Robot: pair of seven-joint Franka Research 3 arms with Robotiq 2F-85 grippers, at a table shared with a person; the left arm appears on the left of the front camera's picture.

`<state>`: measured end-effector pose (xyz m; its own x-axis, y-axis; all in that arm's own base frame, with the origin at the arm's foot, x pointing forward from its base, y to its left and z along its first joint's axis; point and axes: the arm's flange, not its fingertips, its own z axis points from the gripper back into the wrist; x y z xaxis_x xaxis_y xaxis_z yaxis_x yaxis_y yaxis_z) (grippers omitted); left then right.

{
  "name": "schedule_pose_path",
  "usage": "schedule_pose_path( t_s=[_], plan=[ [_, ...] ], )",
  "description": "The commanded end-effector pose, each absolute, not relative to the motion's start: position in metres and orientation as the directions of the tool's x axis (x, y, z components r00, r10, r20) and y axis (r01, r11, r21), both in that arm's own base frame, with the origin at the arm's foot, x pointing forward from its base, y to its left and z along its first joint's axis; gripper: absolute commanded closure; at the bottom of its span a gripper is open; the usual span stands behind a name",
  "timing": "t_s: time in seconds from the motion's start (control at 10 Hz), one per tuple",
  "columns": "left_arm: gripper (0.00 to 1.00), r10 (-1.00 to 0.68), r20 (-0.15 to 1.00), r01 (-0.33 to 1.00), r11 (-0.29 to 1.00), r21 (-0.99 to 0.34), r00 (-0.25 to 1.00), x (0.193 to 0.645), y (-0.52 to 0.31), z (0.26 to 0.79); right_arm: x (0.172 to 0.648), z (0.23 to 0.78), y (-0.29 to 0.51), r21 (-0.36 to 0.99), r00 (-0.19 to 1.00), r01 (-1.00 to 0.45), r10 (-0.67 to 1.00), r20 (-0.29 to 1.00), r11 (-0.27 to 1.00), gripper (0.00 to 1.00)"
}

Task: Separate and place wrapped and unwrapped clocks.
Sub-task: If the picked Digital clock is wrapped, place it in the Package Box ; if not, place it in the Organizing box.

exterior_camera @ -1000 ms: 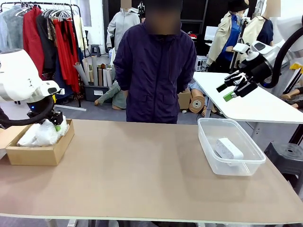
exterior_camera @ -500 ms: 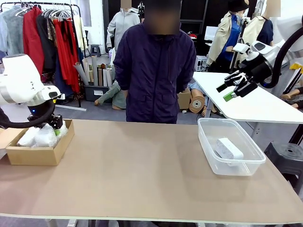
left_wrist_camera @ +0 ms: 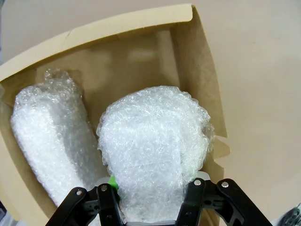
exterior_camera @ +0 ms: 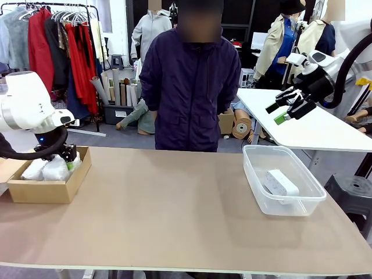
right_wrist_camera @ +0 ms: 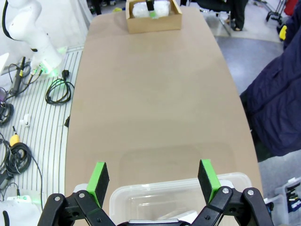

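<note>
My left gripper (exterior_camera: 67,158) is down inside the brown cardboard box (exterior_camera: 64,189) at the table's left end. In the left wrist view the gripper (left_wrist_camera: 150,207) is shut on a bubble-wrapped clock (left_wrist_camera: 153,141). A second wrapped clock (left_wrist_camera: 51,141) lies beside it in the box (left_wrist_camera: 202,84). Both wrapped lumps (exterior_camera: 45,168) show in the front view. The bare white clock (exterior_camera: 281,182) lies in the clear plastic tub (exterior_camera: 293,204) at the right. My right gripper (exterior_camera: 289,109) hangs open high above the tub, nothing between its green pads (right_wrist_camera: 99,176).
A person in a dark jacket (exterior_camera: 190,81) stands at the far edge, hands not over the table. A white side table (exterior_camera: 302,125) stands beyond the tub. The brown tabletop (exterior_camera: 174,203) stretches between box and tub. The right wrist view looks down at the tub's rim (right_wrist_camera: 178,188).
My left gripper has come down with the wrapped clock, which now sits lower in the box. The right arm has held still.
</note>
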<state>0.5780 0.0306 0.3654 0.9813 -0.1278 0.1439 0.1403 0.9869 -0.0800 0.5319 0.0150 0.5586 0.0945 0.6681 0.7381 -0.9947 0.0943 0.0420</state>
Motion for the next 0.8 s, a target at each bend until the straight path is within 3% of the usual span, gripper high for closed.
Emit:
schedule_pose_path(
  t_s=[0.0,0.3,0.7],
  plan=[
    [1.00,-0.124,0.129,0.136,0.986,-0.092,0.984,0.583,0.035,0.363,0.532,0.560,0.015,0.041,0.091,-0.995,0.667,0.740,0.091,0.00],
    [1.00,-0.126,0.129,0.138,0.986,-0.090,0.984,0.587,0.037,0.349,0.532,0.560,0.015,0.041,0.091,-0.995,0.667,0.740,0.091,0.00],
    [0.23,-0.123,0.147,0.137,0.986,-0.093,0.982,0.586,0.041,0.358,0.532,0.560,0.015,0.041,0.091,-0.995,0.667,0.740,0.091,0.00]
  ],
)
